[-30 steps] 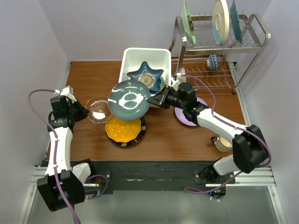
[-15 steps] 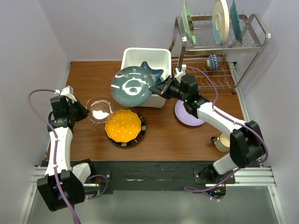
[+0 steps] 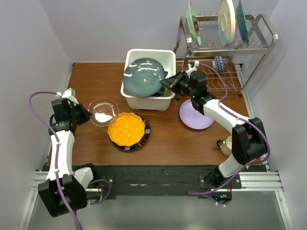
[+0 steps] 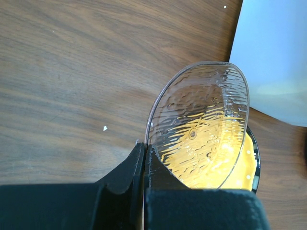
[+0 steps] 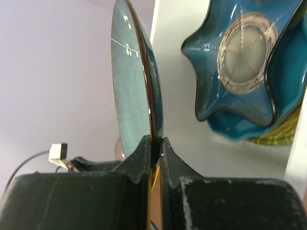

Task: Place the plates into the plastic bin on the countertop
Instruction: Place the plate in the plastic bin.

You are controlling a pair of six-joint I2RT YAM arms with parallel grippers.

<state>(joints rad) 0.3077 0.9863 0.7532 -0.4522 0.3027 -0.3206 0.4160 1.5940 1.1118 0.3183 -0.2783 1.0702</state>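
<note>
Gripping a glossy, teal-glazed ceramic plate [image 5: 132, 86] between the matt black, faintly scuffed fingers of the right end effector [image 5: 155, 142]. Showing, just beyond that end effector, a shiny blue glazed star-shaped plate [image 5: 240, 57] lying against the smooth white plastic of the bin [image 5: 172, 62]. Pinching a clear, ripple-textured glass plate [image 4: 201, 124] in the matt black left end effector [image 4: 144, 151], above the satin, grained reddish-brown wood of the tabletop [image 4: 72, 72], with a glossy orange plate [image 4: 237, 170] gleaming through the glass.

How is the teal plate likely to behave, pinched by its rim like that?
Probably stiff and fairly heavy: the teal plate looks like glazed ceramic. Its glossy rim may slip or swing, since the right gripper pinches one edge only. Likely to chip if dropped.
</note>
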